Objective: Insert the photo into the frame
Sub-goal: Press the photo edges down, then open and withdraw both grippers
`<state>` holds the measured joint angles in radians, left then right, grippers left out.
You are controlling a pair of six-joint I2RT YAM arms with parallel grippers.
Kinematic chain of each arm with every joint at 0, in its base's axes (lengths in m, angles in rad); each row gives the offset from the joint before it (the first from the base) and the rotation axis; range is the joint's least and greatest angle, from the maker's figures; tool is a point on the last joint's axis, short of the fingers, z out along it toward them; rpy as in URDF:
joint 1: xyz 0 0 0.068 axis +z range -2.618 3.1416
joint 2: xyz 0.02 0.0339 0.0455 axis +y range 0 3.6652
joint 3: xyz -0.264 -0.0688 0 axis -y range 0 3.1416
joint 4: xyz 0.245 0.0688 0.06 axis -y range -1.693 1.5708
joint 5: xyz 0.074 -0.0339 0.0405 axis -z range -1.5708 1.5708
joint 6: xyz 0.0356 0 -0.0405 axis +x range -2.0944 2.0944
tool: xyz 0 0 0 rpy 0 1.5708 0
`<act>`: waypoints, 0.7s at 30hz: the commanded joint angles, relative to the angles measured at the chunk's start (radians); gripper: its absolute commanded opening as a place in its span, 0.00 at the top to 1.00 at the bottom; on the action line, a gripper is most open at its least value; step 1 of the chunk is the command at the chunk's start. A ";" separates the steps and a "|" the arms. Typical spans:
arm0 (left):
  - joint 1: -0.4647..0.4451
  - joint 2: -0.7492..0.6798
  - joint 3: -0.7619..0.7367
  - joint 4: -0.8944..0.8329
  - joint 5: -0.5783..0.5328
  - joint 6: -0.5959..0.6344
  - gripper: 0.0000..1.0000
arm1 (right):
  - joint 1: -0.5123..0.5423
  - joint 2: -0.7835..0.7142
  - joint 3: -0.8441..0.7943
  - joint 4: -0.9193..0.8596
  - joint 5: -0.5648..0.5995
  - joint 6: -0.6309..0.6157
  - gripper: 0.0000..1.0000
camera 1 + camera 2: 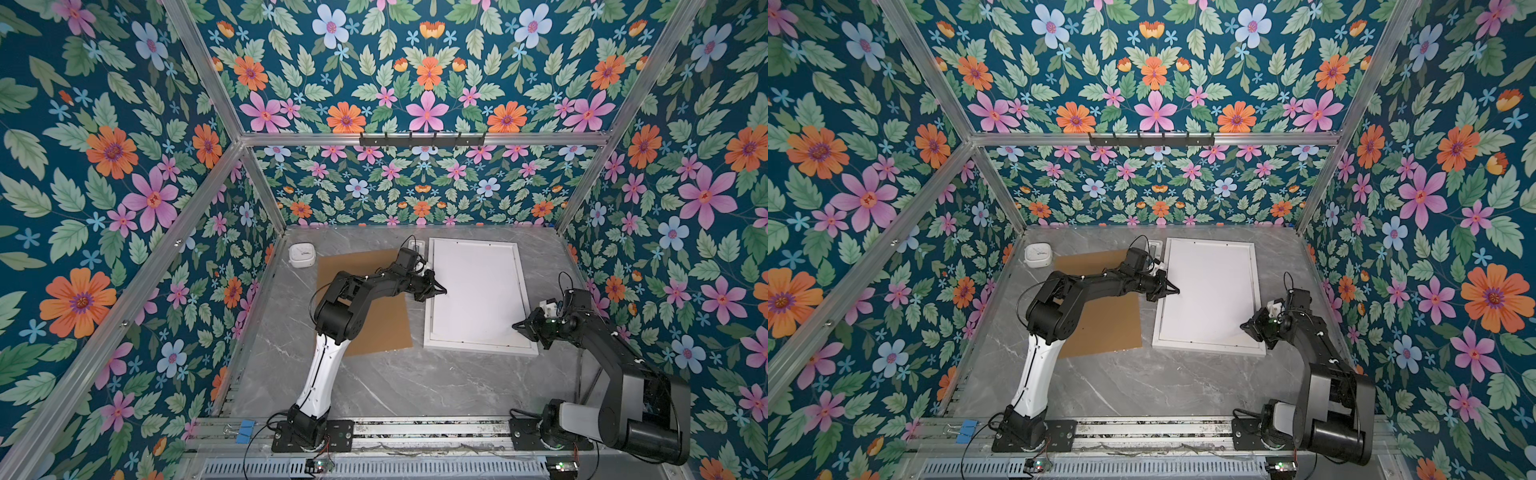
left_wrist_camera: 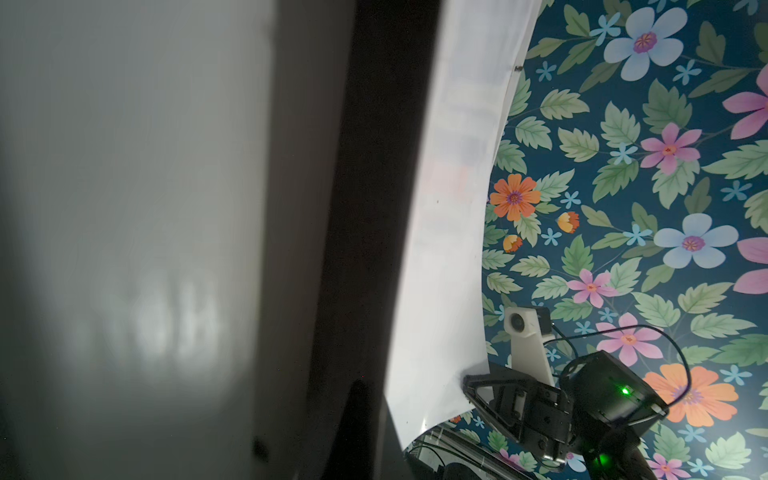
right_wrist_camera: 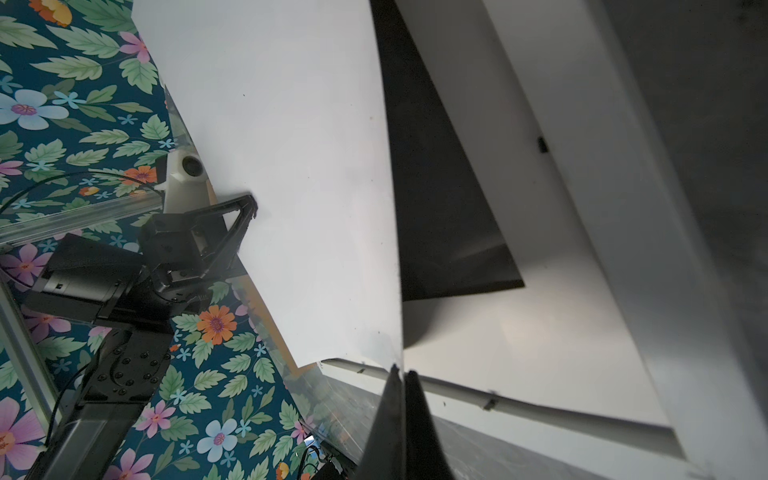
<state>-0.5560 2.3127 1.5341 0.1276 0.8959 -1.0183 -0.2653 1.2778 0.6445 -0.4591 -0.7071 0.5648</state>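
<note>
Photo (image 1: pixel 478 286): blank white side up, bowed, held over the frame (image 1: pixel 478 348), which lies flat on the table (image 1: pixel 395 386). The left jaws pinch its left edge and the right jaws pinch its near right corner. Brown board (image 1: pixel 386 324) lies just left of the frame.

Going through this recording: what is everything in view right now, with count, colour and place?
photo: one, white back up, bowed above the frame
frame: one, white, flat on the table, right of centre
backing board: one, brown, flat, left of the frame, partly under the left arm
small box: one, white, back left of the table
binder clip: one, blue, front rail, left
hook rack: one, black, back wall rail
table: one, grey marble
left gripper: one, black, shut on the photo's left edge
right gripper: one, black, shut on the photo's near right corner
</note>
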 commanded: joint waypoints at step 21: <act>-0.013 0.015 0.035 0.012 -0.010 -0.001 0.92 | -0.040 -0.039 -0.032 0.010 0.011 -0.006 1.00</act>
<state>-0.5694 2.3257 1.5597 0.1272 0.8875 -1.0210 -0.3008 1.2491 0.6193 -0.4522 -0.7006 0.5648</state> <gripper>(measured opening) 0.082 0.051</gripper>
